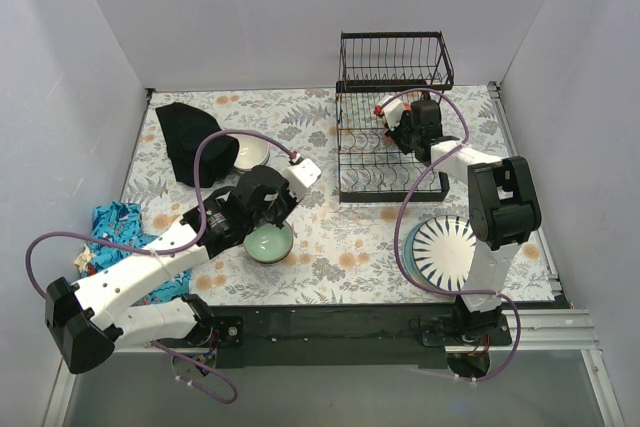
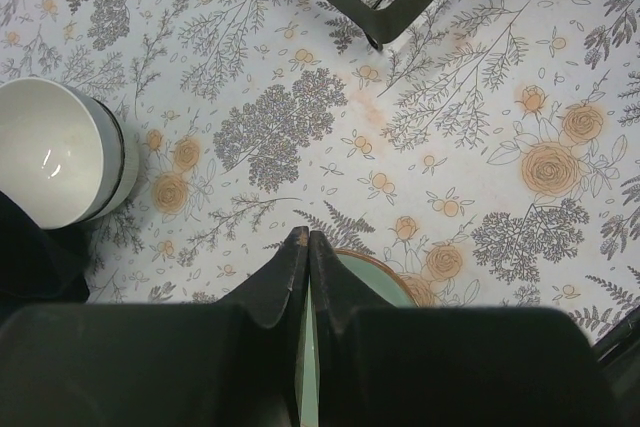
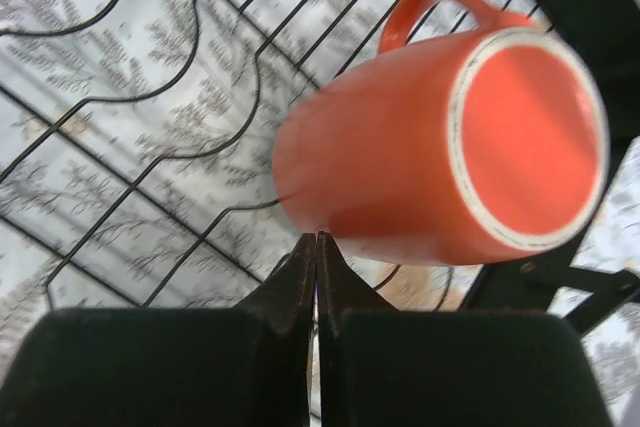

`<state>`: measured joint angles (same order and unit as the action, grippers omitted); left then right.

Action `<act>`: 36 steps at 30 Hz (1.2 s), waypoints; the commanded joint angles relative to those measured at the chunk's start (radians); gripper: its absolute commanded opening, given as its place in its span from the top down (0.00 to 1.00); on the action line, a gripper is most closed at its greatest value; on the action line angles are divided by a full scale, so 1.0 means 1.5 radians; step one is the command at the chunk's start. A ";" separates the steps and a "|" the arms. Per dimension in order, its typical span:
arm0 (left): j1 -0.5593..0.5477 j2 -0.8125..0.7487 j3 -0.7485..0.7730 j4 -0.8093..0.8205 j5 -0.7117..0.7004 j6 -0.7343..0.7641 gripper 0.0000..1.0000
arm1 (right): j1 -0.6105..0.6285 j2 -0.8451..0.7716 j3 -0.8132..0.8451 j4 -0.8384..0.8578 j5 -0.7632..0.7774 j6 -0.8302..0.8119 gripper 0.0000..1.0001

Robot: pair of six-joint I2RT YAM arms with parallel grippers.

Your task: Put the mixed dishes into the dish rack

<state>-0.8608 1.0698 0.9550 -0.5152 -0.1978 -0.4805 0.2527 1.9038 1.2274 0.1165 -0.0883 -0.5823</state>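
My left gripper (image 1: 258, 227) (image 2: 308, 237) is shut above the pale-green-inside bowl (image 1: 270, 244) (image 2: 385, 282), which sits low over the floral table cover. My right gripper (image 1: 392, 127) (image 3: 317, 237) is shut inside the dish rack (image 1: 390, 172) over the lower tray's wires (image 3: 150, 97). Its tips touch the side of the orange mug (image 3: 420, 157) (image 1: 383, 109), which is tilted with its base toward the camera and blurred at its left end. It is not between the fingers. A small white bowl (image 1: 250, 152) (image 2: 50, 152) sits at the left. Striped plates (image 1: 445, 250) are stacked at the front right.
A black cloth (image 1: 185, 137) lies at the back left and a blue patterned cloth (image 1: 115, 227) at the front left under my left arm. The rack's near corner (image 2: 400, 2) shows ahead of the left gripper. White walls close in the table.
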 commanded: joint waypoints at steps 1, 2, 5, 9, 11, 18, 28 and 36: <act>0.003 0.003 0.000 0.006 0.004 -0.009 1.00 | -0.002 -0.011 -0.027 0.141 0.013 -0.066 0.99; 0.003 0.003 -0.001 0.006 0.004 -0.009 1.00 | -0.001 -0.012 -0.034 0.163 0.016 -0.071 0.99; 0.002 0.003 -0.005 0.009 0.001 -0.008 1.00 | 0.000 -0.012 -0.056 0.206 0.026 -0.089 0.99; 0.002 0.006 -0.013 0.018 -0.002 -0.007 1.00 | -0.001 0.002 -0.069 0.246 0.045 -0.096 0.99; 0.003 0.012 -0.013 0.019 -0.004 -0.004 1.00 | 0.002 0.013 -0.078 0.293 0.055 -0.091 0.99; 0.003 0.032 0.013 -0.006 0.000 -0.003 1.00 | 0.005 0.060 -0.071 0.396 0.078 -0.090 0.99; 0.003 0.038 0.021 -0.015 -0.003 -0.001 1.00 | 0.013 0.113 -0.045 0.488 0.098 -0.101 0.99; 0.004 0.040 0.016 -0.006 0.010 0.002 0.89 | 0.022 0.112 -0.077 0.586 0.109 -0.128 0.99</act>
<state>-0.8593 1.1393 0.9504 -0.5312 -0.1970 -0.4805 0.2775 2.0781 1.1145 0.8455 0.0601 -0.7452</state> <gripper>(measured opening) 0.070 0.022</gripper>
